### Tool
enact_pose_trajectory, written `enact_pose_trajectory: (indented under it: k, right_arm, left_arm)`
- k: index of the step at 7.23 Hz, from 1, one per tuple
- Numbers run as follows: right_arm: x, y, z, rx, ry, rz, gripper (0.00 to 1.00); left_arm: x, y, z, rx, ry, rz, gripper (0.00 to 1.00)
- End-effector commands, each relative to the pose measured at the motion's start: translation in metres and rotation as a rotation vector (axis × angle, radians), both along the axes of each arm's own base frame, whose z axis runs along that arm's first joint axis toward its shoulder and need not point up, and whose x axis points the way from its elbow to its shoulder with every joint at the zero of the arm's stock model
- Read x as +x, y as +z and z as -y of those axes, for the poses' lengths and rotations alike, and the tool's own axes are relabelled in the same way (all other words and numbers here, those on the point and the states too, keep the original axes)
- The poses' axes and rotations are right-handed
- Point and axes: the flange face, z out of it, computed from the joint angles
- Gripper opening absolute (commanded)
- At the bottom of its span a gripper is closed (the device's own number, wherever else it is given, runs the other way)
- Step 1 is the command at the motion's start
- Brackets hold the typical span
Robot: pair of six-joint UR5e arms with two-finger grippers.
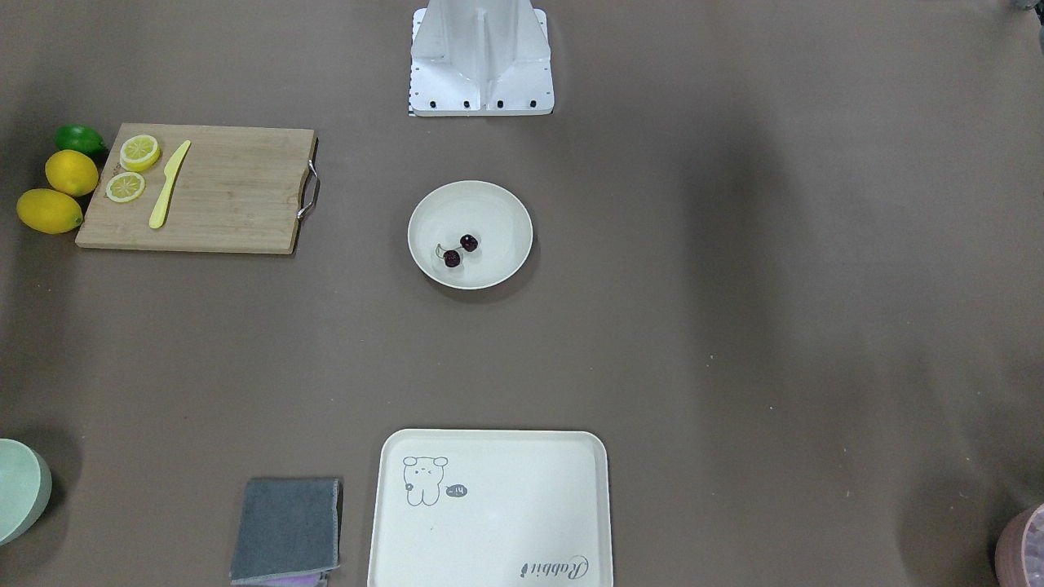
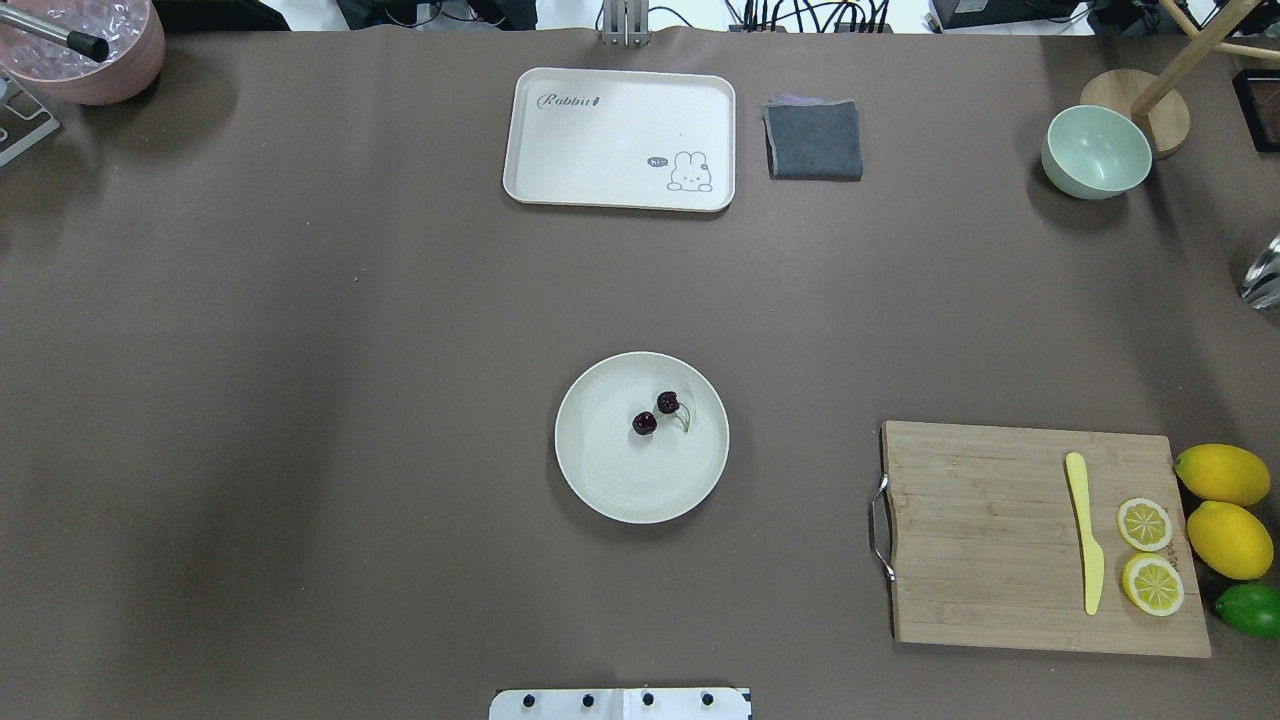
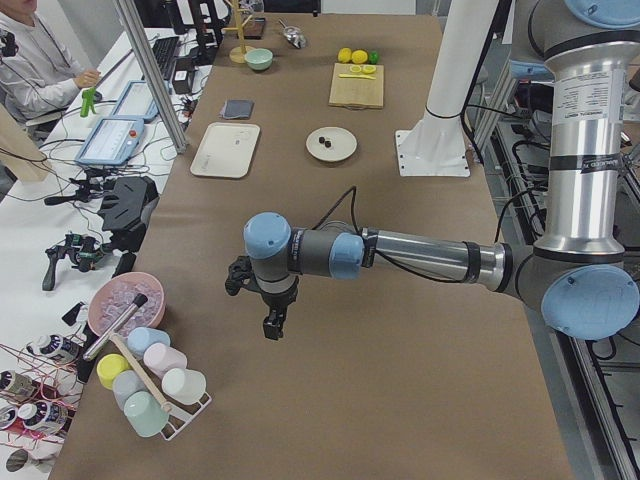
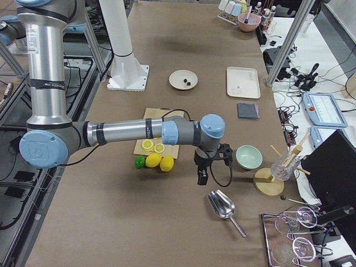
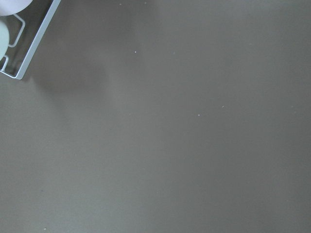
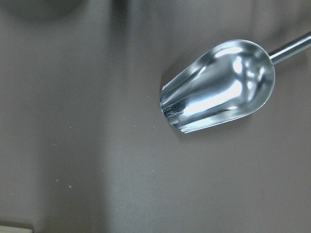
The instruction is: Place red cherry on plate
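The red cherry [image 2: 657, 412], a pair of small dark maroon fruits on a pale stem, lies inside the round cream-white plate [image 2: 610, 490] at the table's middle. The front-facing view shows the same cherry [image 1: 459, 249] on the plate [image 1: 489, 208]. Neither gripper is near it. My left gripper [image 3: 272, 328] hangs above bare table far toward the robot's left end, and my right gripper [image 4: 202, 178] hangs far toward the right end, close to a metal scoop. Both show only in the side views, so I cannot tell whether they are open or shut.
A wooden cutting board [image 2: 1000, 540] carries a yellow knife [image 2: 1085, 530] and lemon slices, with whole lemons [image 2: 1225, 475] and a lime beside it. A cream tray [image 2: 620, 135], grey cloth [image 2: 814, 140] and green bowl [image 2: 1095, 150] sit along the far edge. The metal scoop [image 6: 218, 87] lies under the right wrist.
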Motion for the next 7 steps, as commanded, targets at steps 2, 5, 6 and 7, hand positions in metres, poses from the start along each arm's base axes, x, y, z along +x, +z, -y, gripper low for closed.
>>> enact_pose_trajectory:
  k: [2, 5, 6, 7]
  right_arm:
    - [0.024, 0.035, -0.004, 0.049, -0.007, 0.012, 1.00]
    - [0.036, 0.057, -0.005, 0.087, 0.010, 0.020, 1.00]
    - [0.037, 0.056, -0.005, 0.096, 0.013, 0.022, 1.00]
    - [0.038, 0.058, -0.010, 0.101, 0.012, 0.022, 1.00]
  left_arm:
    - [-0.029, 0.022, -0.002, -0.037, -0.001, -0.001, 0.98]
    - [-0.032, 0.021, -0.002, -0.033, -0.007, -0.001, 0.99]
    - [-0.033, 0.019, -0.003, -0.031, -0.011, -0.002, 0.99]
    - [-0.033, 0.019, -0.004, -0.031, -0.011, -0.002, 0.99]
